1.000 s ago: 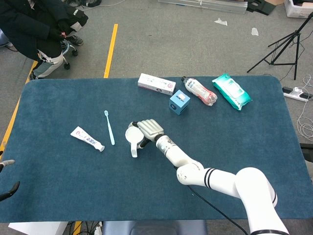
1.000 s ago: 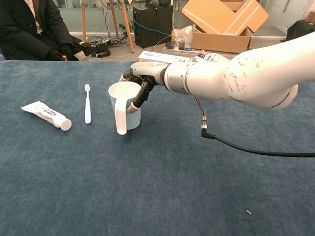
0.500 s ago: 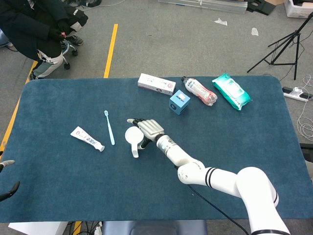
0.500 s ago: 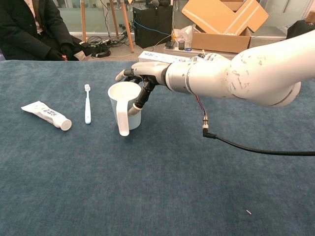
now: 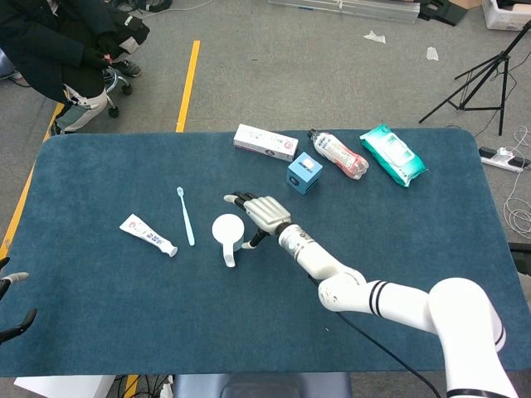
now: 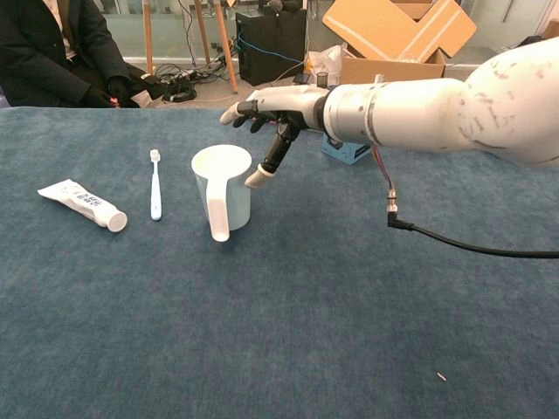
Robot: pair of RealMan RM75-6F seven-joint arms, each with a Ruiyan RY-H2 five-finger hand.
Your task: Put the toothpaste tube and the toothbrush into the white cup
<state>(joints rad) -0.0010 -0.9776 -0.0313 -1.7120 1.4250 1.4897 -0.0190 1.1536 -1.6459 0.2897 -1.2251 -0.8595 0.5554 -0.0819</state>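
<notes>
The white cup (image 5: 226,229) (image 6: 223,186) stands upright near the table's middle, its handle toward the near edge. My right hand (image 5: 262,215) (image 6: 273,115) hovers just right of the cup with fingers spread, holding nothing and apart from it. A light blue toothbrush (image 5: 186,216) (image 6: 155,184) lies left of the cup. Further left lies the white toothpaste tube (image 5: 148,234) (image 6: 83,203), cap toward the near edge. Dark fingertips of my left hand (image 5: 12,300) peek in at the lower left edge of the head view.
Along the far edge lie a white carton (image 5: 265,142), a blue cube box (image 5: 304,172), a plastic bottle (image 5: 338,153) and a green wipes pack (image 5: 392,154). A person (image 5: 62,50) sits beyond the table's far left corner.
My right hand let go of the cup, spread its fingers and drew back to the right. The cup stays upright where it was.
</notes>
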